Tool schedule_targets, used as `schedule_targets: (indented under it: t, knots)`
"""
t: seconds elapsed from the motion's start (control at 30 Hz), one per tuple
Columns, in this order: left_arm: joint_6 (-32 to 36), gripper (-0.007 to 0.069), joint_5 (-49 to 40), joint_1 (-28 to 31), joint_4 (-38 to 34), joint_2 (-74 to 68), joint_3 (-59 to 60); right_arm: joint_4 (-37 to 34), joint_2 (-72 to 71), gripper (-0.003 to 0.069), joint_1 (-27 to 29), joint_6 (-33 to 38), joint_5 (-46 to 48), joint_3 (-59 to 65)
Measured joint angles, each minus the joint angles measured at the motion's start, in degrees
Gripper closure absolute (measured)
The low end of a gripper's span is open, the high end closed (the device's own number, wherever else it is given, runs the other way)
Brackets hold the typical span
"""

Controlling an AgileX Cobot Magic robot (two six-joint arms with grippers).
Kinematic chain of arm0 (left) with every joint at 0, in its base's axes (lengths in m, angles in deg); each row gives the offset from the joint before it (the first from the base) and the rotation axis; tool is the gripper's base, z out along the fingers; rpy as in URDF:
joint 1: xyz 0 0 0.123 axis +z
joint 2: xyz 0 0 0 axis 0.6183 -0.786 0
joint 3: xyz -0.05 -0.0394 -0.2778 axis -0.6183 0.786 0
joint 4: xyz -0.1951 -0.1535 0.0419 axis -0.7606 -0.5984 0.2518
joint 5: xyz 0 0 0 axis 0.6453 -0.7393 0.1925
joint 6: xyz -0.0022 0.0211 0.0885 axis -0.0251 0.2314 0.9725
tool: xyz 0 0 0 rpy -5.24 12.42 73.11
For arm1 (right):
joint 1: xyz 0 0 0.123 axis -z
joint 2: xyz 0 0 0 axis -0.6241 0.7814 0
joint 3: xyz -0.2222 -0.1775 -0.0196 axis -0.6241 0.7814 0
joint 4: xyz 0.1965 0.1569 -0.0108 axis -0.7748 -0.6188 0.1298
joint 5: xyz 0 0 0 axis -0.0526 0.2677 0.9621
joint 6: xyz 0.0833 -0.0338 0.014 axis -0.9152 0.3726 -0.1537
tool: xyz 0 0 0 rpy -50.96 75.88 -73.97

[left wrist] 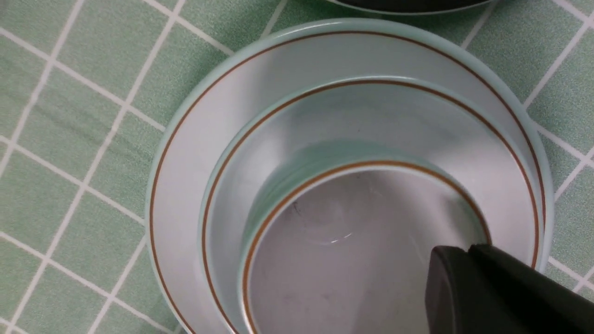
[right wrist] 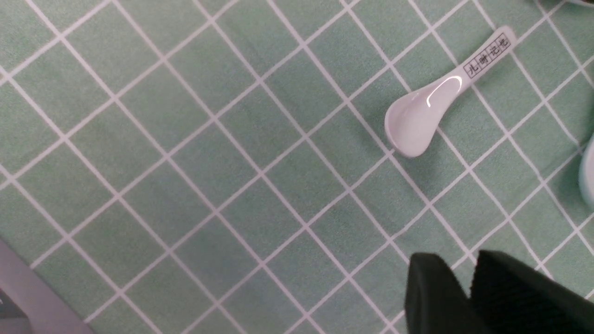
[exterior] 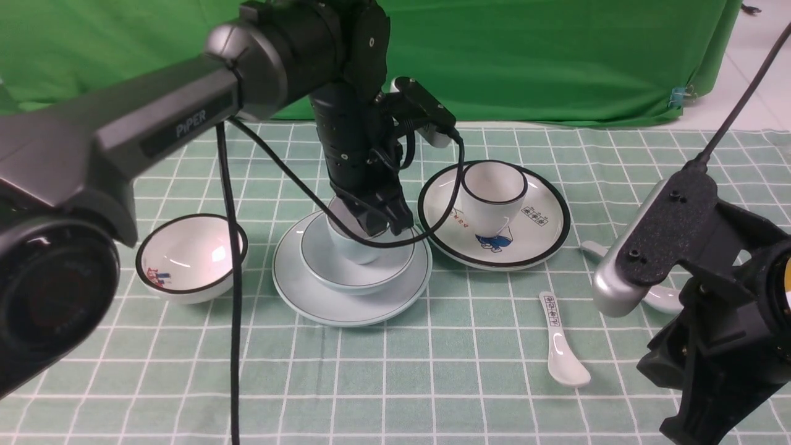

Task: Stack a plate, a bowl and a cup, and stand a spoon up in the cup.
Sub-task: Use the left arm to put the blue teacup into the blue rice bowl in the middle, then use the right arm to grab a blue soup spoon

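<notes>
The pale blue-green plate (exterior: pixel 309 300) lies at the table's middle with the bowl (exterior: pixel 346 279) on it and the cup (exterior: pixel 353 248) standing in the bowl. My left gripper (exterior: pixel 380 224) comes down from above and is shut on the cup's rim. In the left wrist view the plate (left wrist: pixel 185 153), bowl (left wrist: pixel 287 120) and cup (left wrist: pixel 325 260) nest, with my left gripper (left wrist: pixel 468 250) pinching the cup's wall. The plain white spoon (exterior: pixel 592 248) lies at the right, mostly hidden behind my right arm. My right gripper (right wrist: pixel 468 271) is part open and empty above the cloth.
A white black-rimmed plate (exterior: pixel 544 232) carrying a black-rimmed cup (exterior: pixel 494 198) sits right of the stack. A black-rimmed bowl (exterior: pixel 191 256) sits to its left. A spoon with printed marks (exterior: pixel 559 343) lies front right, and also shows in the right wrist view (right wrist: pixel 431 109).
</notes>
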Motion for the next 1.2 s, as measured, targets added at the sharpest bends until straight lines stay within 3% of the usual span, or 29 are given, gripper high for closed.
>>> schedule_targets:
  t: [0.23,0.4,0.5,0.6,0.67,0.7,0.77,0.87,1.07,1.17,1.2]
  knots:
    - [-1.73,0.061,0.06,0.34,-0.07,0.82,0.0,0.0,0.0,0.0484,0.0,0.0,-0.43,1.38]
    - [-11.24,0.0604,0.25,0.34,-1.13,7.16,0.68,2.76,0.22,0.0451,0.19,-4.9,-5.24,1.69]
    - [-13.22,0.0604,0.47,0.34,-5.56,14.97,3.85,4.23,2.68,0.0428,3.34,-6.65,-6.16,-0.07]
    - [-13.37,0.0604,0.53,-0.05,-10.26,25.04,10.13,4.12,7.47,0.0426,9.88,-6.56,-5.81,-4.47]
    - [-13.17,0.0604,0.53,-0.29,-11.72,30.38,14.95,2.15,11.04,0.0425,14.38,-4.65,-5.25,-7.31]
    - [-12.92,0.0604,1.41,-0.45,-12.77,37.44,20.76,-1.58,15.52,0.0421,19.31,-0.45,-4.19,-11.04]
    - [-12.85,0.0604,3.74,-0.46,-12.77,42.38,25.68,-4.36,18.12,0.0419,21.78,2.72,-3.47,-12.99]
    - [-11.76,0.0604,15.51,-0.46,-12.77,57.08,41.67,-13.82,27.93,0.0417,28.33,13.96,-2.19,-19.71]
    - [-9.47,0.0604,35.09,-0.46,-15.32,75.56,63.04,-17.46,42.43,0.0398,32.91,21.13,-1.94,-28.0]
    - [-8.94,0.0604,39.42,-0.46,-16.52,79.77,68.75,-17.69,46.91,0.0342,33.54,22.22,-1.94,-30.51]
    - [-8.94,0.0604,40.9,-0.46,-16.9,81.61,70.93,-17.77,49.5,0.0293,33.63,23.13,-1.94,-32.04]
